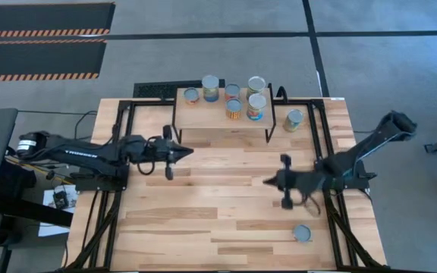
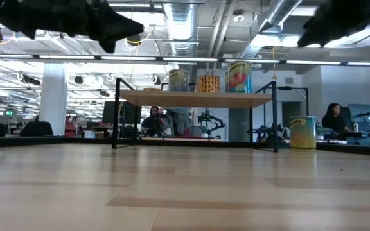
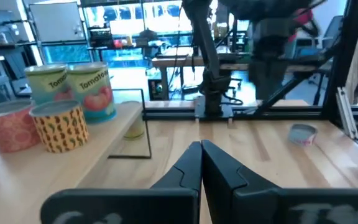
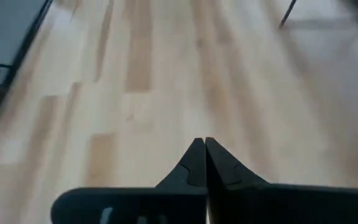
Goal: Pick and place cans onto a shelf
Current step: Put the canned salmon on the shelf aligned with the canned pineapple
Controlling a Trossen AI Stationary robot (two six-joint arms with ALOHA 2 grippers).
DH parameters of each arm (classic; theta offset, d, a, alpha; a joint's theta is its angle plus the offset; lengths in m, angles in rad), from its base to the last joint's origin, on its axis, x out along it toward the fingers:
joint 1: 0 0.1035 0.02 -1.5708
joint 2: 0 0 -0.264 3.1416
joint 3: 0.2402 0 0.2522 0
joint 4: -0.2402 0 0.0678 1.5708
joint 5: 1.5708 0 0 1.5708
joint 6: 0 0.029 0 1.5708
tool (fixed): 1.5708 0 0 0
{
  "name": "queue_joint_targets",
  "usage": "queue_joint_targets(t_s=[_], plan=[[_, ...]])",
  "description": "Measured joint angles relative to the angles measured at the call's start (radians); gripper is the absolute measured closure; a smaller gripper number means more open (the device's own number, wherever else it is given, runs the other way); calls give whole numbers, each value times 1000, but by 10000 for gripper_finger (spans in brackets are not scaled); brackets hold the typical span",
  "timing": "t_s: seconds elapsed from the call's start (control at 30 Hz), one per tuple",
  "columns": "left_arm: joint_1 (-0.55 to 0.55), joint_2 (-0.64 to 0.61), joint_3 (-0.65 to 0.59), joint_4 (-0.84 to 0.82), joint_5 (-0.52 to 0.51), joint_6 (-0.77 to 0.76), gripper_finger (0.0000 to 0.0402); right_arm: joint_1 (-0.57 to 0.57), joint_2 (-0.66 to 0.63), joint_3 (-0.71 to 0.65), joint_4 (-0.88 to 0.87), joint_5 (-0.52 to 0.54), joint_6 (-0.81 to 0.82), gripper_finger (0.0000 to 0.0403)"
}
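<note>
Cans: six are seen on the shelf (image 1: 222, 117) in high view. Blue-label can (image 1: 210, 89) and a low tin (image 1: 192, 95) sit at the back-left; a small reddish one (image 1: 233, 91) and a green-top one (image 1: 257, 84) at the back; the yellow-patterned can (image 1: 235, 109) and tomato can (image 1: 256, 107) are upright in front of them, touching or nearly so. Spread across nearly the whole width of the shelf top; the left part isn't bare.

Two cans not yet shelved: olive-label can (image 1: 294, 120) stands upright on the surface (image 1: 203, 220) just beside the shelf's right legs; blue-ish can (image 1: 303, 233) sits well apart, near the front right edge, upright w/ silver top showing. In left wrist view it's seen as a small tin (image 3: 302, 134) across the surface.

Left tool (image 1: 187, 152) is held above the surface in front of the shelf, fingers pressed together, nothing held. Looks parked, pointed inward, clear of the shelf legs.

Right tool (image 1: 267, 182) is over mid-surface, jaws fully closed and empty; bare wood only is seen under it in its wrist view (image 4: 199, 163). Not near either loose can.

Judgement: task mostly done, two cans left, both on the right arm's side, so next pick is likely assigned to the right arm. The tool must be opened before approach. Risk: olive can sits close to the shelf leg, so finger clearance is tight there.
</note>
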Motion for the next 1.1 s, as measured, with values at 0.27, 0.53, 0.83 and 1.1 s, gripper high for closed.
queue_joint_targets(t_s=[0.27,0.53,0.83,1.1], plan=[[-26,-16,-35,-9,-1,5,401,230,284,227,-385,-117,670,393],[-53,-15,-35,-25,-1,14,401,368,481,347,-453,-307,1107,360],[-84,-15,-35,-83,-1,15,401,419,685,495,-582,-459,1234,281],[-95,-21,-85,-72,-4,-36,401,399,834,584,-700,-485,1225,264]])
